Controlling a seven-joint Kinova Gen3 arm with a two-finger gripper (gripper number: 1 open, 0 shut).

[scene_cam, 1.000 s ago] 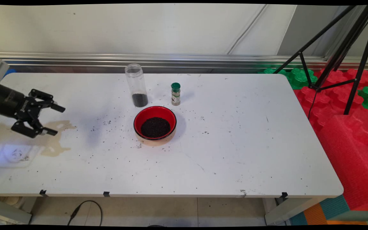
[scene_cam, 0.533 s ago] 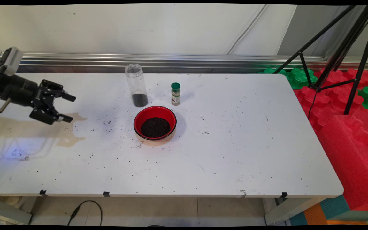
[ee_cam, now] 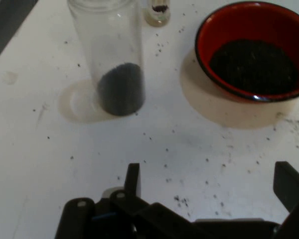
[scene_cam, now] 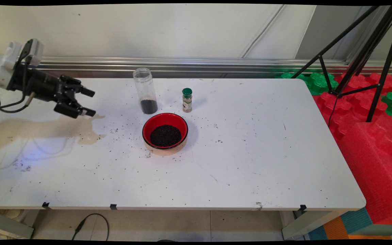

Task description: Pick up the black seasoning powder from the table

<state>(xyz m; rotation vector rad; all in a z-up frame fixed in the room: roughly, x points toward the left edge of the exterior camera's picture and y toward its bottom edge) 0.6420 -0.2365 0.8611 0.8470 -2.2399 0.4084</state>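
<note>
My black gripper [scene_cam: 90, 102] hangs open over the table's left part, its fingers pointing right with nothing between them. The nearest thing is a tall clear jar [scene_cam: 145, 90] with dark grains at its bottom, standing to the gripper's right. In the hand view the jar [ee_cam: 112, 59] stands ahead at upper left of the gripper [ee_cam: 209, 181]. A red bowl [scene_cam: 165, 131] of dark grains sits in front of the jar; in the hand view the bowl [ee_cam: 254, 50] is at upper right. A small green-capped spice bottle [scene_cam: 187, 100] stands right of the jar.
Dark grains are scattered on the white table [scene_cam: 250, 153] around the bowl. A black tripod [scene_cam: 362, 54] and red and green foam blocks [scene_cam: 376, 136] stand off the table's right side. A metal rail [scene_cam: 216, 63] runs along the wall behind.
The gripper has moved right and up toward the back of the table, closing on the jar. Its fingers have stayed open. Jar, bowl and spice bottle have not moved.
</note>
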